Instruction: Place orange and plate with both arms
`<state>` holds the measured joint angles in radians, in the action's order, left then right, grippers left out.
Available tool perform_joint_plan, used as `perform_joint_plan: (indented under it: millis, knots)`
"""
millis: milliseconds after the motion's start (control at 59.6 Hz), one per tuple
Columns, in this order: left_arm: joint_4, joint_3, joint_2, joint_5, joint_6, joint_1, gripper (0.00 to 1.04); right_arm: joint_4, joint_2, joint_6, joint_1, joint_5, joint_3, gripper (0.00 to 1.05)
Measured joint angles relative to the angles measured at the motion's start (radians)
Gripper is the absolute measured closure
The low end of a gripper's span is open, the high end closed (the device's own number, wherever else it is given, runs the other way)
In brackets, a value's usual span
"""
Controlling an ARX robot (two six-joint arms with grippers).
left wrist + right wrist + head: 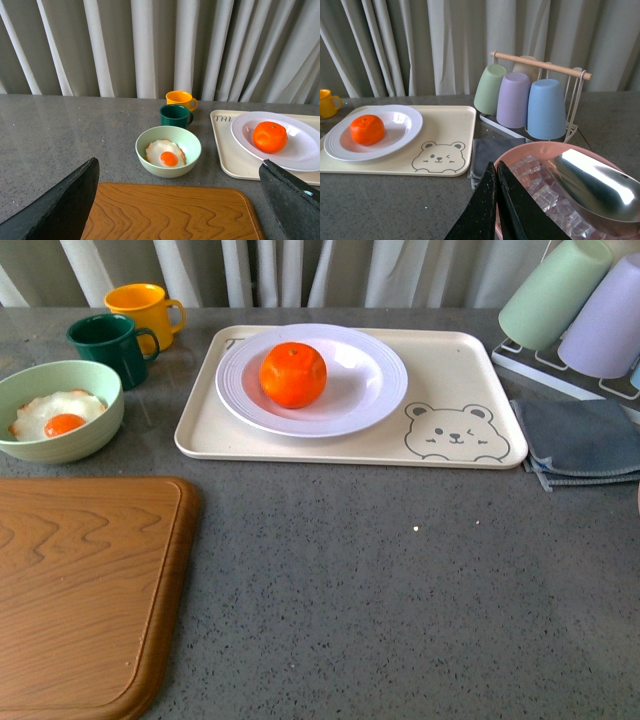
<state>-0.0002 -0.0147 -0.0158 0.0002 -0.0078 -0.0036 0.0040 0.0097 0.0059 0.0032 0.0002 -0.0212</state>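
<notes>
Nearest in the front view: a wooden cutting board with rounded corners (85, 590), flat on the speckled grey desk (400, 590) at the left. No arm in that view.

From the left wrist view: left gripper (180, 207) spread wide, one dark finger (62, 202) at each side of the frame, nothing between them, poised above the near edge of the cutting board.

From the right wrist view: right gripper (496, 210) pressed closed, black fingers together with nothing pinched, just in front of a pink bowl of clear ice cubes (545, 195) with a shiny metal scoop (595, 185) resting in it.

Further back on the left: a pale green bowl (60, 410) with a fried egg inside, just beyond the board. Behind it a dark green mug (110, 345), then a yellow mug (145, 310).

At centre: a cream rectangular tray with a bear print (460, 400). On its left half, a large round white plate with a ribbed rim (370, 380). In the plate's bowl, slightly left of centre, a bright orange fruit with dimpled skin (293, 374), upright, well apart from both grippers.

Right of the tray: a folded grey-blue cloth (585, 440), touching the tray's edge or just beside it. Beyond that, a wire rack with a wooden bar (540, 65) holding upturned green, lilac and blue cups (512, 100).

Farthest: pale pleated curtains (150, 45).
</notes>
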Motion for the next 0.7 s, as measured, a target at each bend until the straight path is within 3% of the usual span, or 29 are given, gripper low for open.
perform_joint_plan:
  millis: [201,705]
  knots:
    - [0.0,0.0,0.0,0.0,0.0,0.0,0.09,-0.002,-0.003,0.0,0.0,0.0,0.0,1.02]
    - [0.0,0.0,0.0,0.0,0.0,0.0,0.09,-0.003,-0.004,-0.001,0.0,0.0,0.0,0.15]
